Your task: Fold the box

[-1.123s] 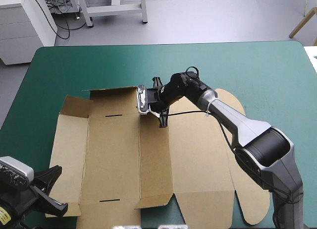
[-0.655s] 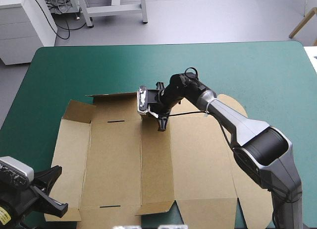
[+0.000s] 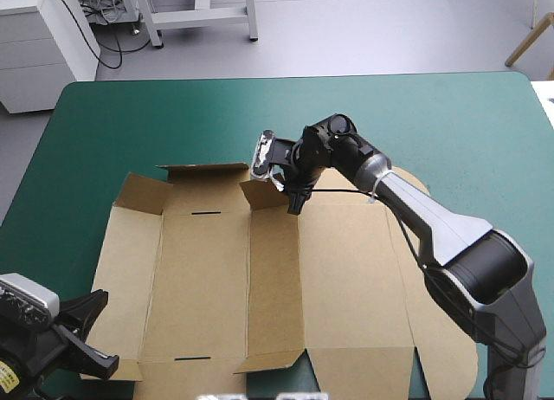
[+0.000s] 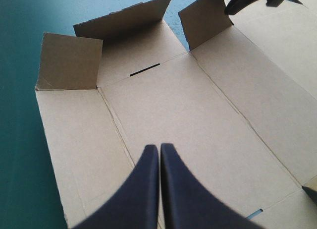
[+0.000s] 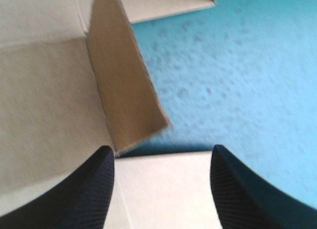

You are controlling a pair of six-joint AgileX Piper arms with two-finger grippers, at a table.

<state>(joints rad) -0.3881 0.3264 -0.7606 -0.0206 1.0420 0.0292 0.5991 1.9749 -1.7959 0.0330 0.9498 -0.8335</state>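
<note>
One flap (image 5: 126, 90) of the box (image 3: 216, 279) stands before the right hand (image 5: 162, 149).

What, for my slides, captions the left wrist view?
Shut black-fingered left gripper over the brown cardboard box, far flaps raised, on the teal-green cover.

Table (image 3: 450, 123), teal-green cover, corners rounded. Directly on the cover lies the box (image 3: 346, 270), a cut sheet of brown board spread open across the table's near half, nearer the left edge than the right. Its panels lie flat. The flaps (image 3: 201, 177) along its far edge stand raised.
</note>
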